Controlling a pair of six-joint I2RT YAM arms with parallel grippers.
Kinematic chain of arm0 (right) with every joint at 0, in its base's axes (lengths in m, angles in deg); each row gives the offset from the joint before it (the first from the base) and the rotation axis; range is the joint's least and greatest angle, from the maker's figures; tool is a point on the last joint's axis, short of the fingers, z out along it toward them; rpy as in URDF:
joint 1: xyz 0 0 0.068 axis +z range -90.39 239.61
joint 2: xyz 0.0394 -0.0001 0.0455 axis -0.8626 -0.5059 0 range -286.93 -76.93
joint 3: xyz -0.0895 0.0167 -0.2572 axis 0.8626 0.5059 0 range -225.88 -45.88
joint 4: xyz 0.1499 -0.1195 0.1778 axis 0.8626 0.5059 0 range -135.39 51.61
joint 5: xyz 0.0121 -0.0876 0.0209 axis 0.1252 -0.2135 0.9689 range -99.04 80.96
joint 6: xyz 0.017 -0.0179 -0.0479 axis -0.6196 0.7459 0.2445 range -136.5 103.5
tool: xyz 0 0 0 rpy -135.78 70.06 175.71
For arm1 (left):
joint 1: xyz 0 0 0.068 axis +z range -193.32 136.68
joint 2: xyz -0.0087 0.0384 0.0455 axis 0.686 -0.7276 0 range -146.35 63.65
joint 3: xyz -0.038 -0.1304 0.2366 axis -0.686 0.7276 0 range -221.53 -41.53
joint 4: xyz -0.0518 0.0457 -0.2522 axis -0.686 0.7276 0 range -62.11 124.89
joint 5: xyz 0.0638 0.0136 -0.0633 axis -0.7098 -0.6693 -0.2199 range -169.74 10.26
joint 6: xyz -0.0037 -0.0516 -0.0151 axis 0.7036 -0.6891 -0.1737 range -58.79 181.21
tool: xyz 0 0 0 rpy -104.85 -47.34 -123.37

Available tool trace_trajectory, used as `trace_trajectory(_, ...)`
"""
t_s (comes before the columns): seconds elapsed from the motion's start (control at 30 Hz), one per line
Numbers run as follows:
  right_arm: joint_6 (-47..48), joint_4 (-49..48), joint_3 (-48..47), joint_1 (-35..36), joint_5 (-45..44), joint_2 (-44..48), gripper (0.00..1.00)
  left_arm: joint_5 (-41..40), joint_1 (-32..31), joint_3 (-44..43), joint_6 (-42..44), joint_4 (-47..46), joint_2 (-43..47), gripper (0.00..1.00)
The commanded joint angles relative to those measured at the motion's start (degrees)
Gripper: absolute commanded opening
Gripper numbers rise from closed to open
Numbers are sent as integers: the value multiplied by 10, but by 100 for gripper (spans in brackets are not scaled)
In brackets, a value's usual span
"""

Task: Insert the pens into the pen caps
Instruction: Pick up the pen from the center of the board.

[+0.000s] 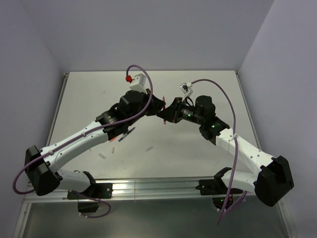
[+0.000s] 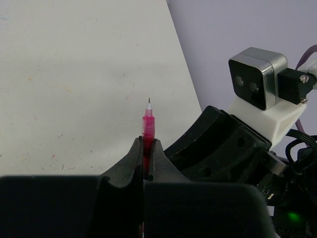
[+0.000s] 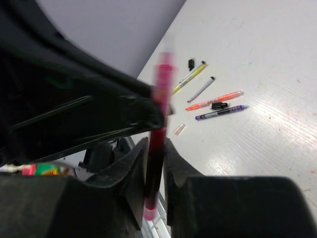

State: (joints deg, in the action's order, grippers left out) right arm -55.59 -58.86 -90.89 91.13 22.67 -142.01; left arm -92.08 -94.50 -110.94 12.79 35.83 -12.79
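Top view, meeting: left gripper [image 1: 157, 105] and right gripper [image 1: 169, 113] come nose to nose above the table [image 1: 208, 89], with the red pen [image 1: 164, 99] held between them.
Top view, room: bare table lies on the far side and to the right. The two arms crowd each other, and loose pens [image 1: 126, 134] lie by the left forearm.
Left wrist, grip: the left gripper is pressed together on the red pen's barrel, with the fine nib pointing up clear of the fingers.
Left wrist, handling: judged light, stiff and smooth enough to slip. The needle nib looks fragile, so hold the barrel and never the tip.
Right wrist, grip: the right gripper flanks the pen's lower barrel closely on both sides — whether it truly pinches cannot be told.
Right wrist, waiting: yellow pen [image 3: 190, 77], white-black pen [image 3: 200, 90], orange pen [image 3: 215, 100] and purple pen [image 3: 220, 112] lie close together on the table. A black cap [image 3: 218, 105] sits between the last two, a clear cap [image 3: 179, 129] lies nearer, and open surface stretches beyond.
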Motion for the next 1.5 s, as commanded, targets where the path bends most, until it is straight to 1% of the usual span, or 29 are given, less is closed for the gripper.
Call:
trace_trajectory(0.0,10,-2,-32,4,-5,5,21,-11,-7,-16,-7,-28,3,0)
trace_trajectory(0.07,13,5,-36,4,-9,6,12,-8,-8,-14,-6,-34,3,0)
trace_trajectory(0.1,16,13,-39,4,-19,7,2,-7,-9,-16,-5,-32,4,0)
trace_trajectory(0.13,20,20,-42,3,-23,8,0,-6,-9,-16,-3,-31,4,0)
trace_trajectory(0.23,34,44,-47,3,-46,19,0,-8,-9,-13,4,-28,11,2)
trace_trajectory(0.27,38,53,-46,3,-51,22,0,-8,-10,-11,5,-28,15,11)
trace_trajectory(0.33,41,61,-49,0,-60,33,0,-11,-10,-1,13,-26,29,20)
trace_trajectory(0.37,42,69,-49,-1,-63,36,0,-12,-10,3,19,-25,35,30)
trace_trajectory(0.4,42,70,-48,-2,-64,41,0,-13,-10,10,22,-22,40,36)
trace_trajectory(0.43,42,72,-49,-5,-64,43,0,-16,-10,13,24,-18,50,38)
trace_trajectory(0.5,45,80,-49,-14,-66,49,0,-21,-9,22,30,-7,60,48)
trace_trajectory(0.57,50,88,-47,-21,-68,55,0,-23,-9,28,36,2,78,53)
trace_trajectory(0.67,60,111,-50,-30,-71,64,0,-23,-9,33,54,32,96,55)
trace_trajectory(0.77,65,124,-43,-38,-72,79,0,-17,-10,42,76,68,109,52)
trace_trajectory(0.87,75,143,-35,-58,-65,92,0,-5,-10,66,98,102,118,51)
trace_trajectory(0.97,88,163,-29,-75,-58,110,0,8,-10,111,113,132,117,51)
trace_trajectory(1.03,93,171,-23,-83,-54,116,0,19,-11,129,117,145,104,51)
trace_trajectory(1.17,111,187,-14,-96,-47,130,0,-10,-44,177,88,168,76,52)
trace_trajectory(1.27,120,194,-9,-110,-38,130,0,-19,-66,196,82,168,58,51)
trace_trajectory(1.43,119,184,5,-124,-23,135,0,-30,-76,191,90,176,16,53)
trace_trajectory(1.47,121,185,6,-125,-23,135,0,-37,-79,184,94,182,7,52)
